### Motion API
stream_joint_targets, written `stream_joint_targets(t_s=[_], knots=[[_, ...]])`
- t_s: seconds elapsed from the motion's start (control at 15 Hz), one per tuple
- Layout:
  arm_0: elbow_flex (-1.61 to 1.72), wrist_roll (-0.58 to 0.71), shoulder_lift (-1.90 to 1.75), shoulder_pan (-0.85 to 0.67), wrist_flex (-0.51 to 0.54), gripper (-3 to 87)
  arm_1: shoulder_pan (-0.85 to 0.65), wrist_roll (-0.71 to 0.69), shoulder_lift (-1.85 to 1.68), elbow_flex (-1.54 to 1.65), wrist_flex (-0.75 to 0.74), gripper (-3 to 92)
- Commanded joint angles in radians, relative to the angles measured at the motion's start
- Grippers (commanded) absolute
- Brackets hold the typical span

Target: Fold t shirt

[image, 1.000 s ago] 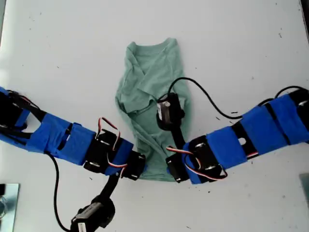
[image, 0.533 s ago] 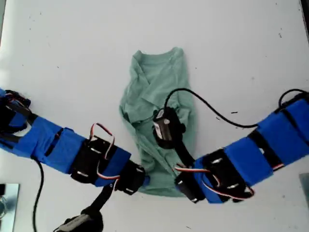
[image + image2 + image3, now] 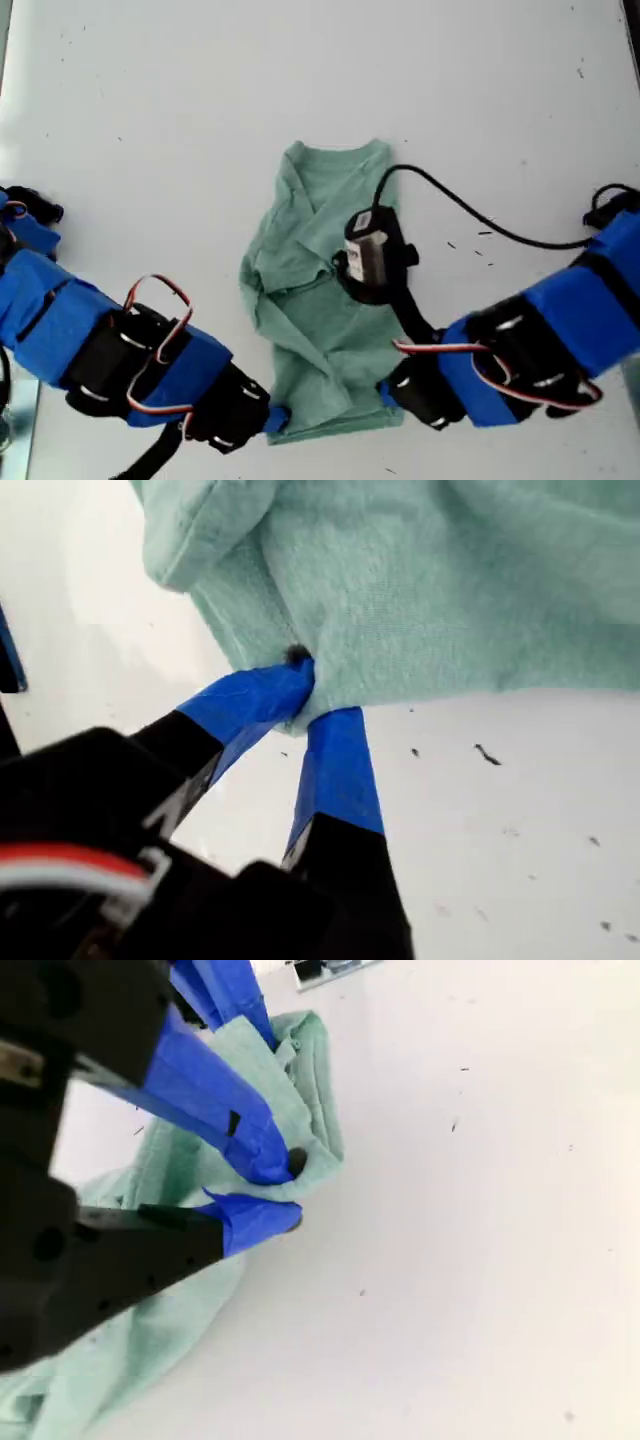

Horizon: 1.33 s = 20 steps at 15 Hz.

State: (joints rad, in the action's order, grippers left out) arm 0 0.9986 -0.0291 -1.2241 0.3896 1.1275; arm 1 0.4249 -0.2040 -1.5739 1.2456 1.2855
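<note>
The pale green t shirt (image 3: 325, 300) lies bunched lengthwise on the white table (image 3: 150, 120), neck end away from my arms, hem end nearest them. My first gripper (image 3: 308, 702) has its blue-taped jaws pressed together on a corner of the shirt's edge, the cloth pinched between the tips. My second gripper (image 3: 282, 1192) pinches another corner of the shirt, a fold of hem caught between its blue tips. In the exterior view my arms meet the shirt at its two hem corners, one at each side of the hem. A black cable (image 3: 470, 212) arcs above the table beside the shirt.
</note>
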Motion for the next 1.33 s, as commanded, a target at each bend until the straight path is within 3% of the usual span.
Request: stream_joint_targets(t_s=[0.0, 0.4, 0.6, 0.67, 0.73, 0.8, 1.0, 1.27], knots=[[-0.009, 0.081, -0.126, -0.112, 0.041, -0.2, -0.132, -0.11, -0.126, 0.02, -0.009, 0.9], [-0.014, 0.377, -0.213, -0.6, 0.14, -0.2, -0.68, -0.408, -0.491, 0.342, -0.083, 0.9], [-0.012, 0.419, -0.181, -0.684, 0.146, 0.6, -0.759, -0.448, -0.506, 0.428, -0.152, 0.8], [-0.012, 0.442, -0.192, -0.695, 0.147, 13.1, -0.773, -0.451, -0.518, 0.44, -0.166, 9.5], [-0.002, 0.456, -0.236, -0.715, 0.152, 28.9, -0.799, -0.495, -0.538, 0.442, -0.176, 41.8], [0.037, 0.445, -0.298, -0.753, 0.173, 31.5, -0.847, -0.534, -0.598, 0.479, -0.198, 46.5], [0.284, 0.449, -0.546, -0.913, 0.187, 32.3, -1.072, -0.52, -1.088, 0.848, -0.305, 34.1], [1.014, 0.428, -1.117, -0.999, -0.104, 30.2, -1.12, -0.451, -1.543, 1.163, -0.149, 31.3]])
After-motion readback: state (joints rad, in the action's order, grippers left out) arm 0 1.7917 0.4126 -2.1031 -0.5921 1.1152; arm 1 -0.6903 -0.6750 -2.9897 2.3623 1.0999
